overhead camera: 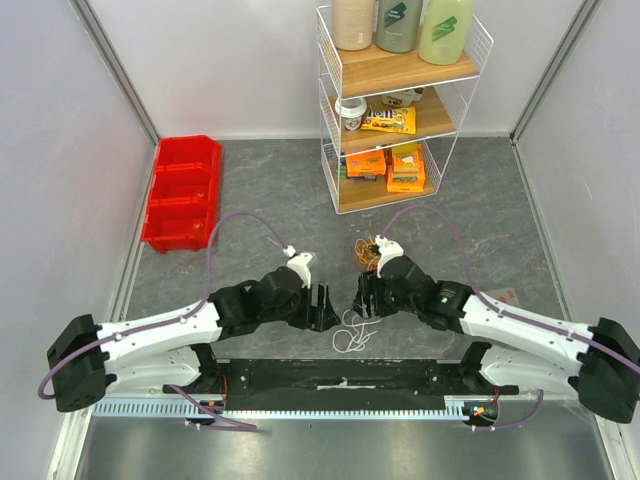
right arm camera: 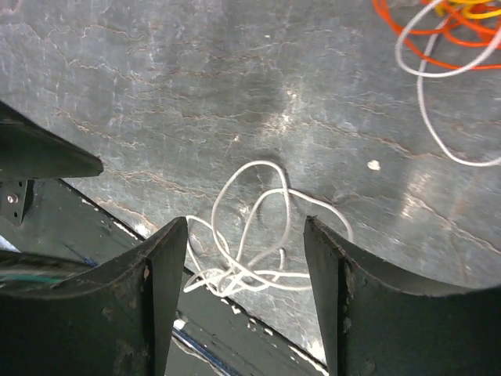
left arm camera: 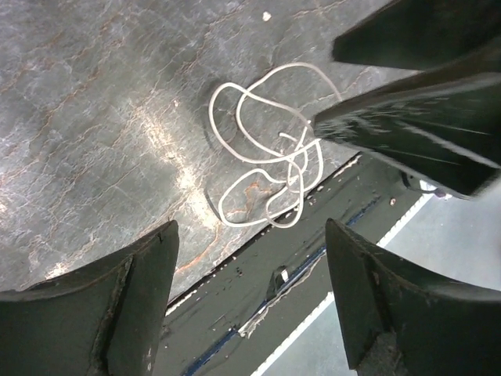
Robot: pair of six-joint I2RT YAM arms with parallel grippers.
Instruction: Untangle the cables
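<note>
Because the white cable (left arm camera: 270, 160) is a thin, limp wire lying in a few loose overlapping loops, it will likely weigh next to nothing. It should slide easily on the surface (overhead camera: 270, 190) and give no resistance until a crossing snags. It sits at the near edge of the surface, directly between the two arms, with its lowest loops just reaching the black base rail (overhead camera: 340, 375). A single outer loop, clear of the cluster of crossings at the middle, looks the best place to pinch. Taking the crossings themselves would probably tighten them.

Farther back, near the right wrist, an orange cable (right arm camera: 442, 35) lies bundled with a yellow cable (right arm camera: 470, 8). A second white strand (right arm camera: 423, 78) loops through them. How tightly these are wound I cannot tell, since only a corner of the bundle shows.

The left end effector (left arm camera: 250, 235) hangs over the white coil with its fingers spread wide and nothing between them. The right end effector (right arm camera: 244, 227) faces it from the other side, likewise spread and empty, with the coil showing in its gap. Well behind stand red bins (overhead camera: 182, 195) and a wire shelf rack (overhead camera: 400, 110).
</note>
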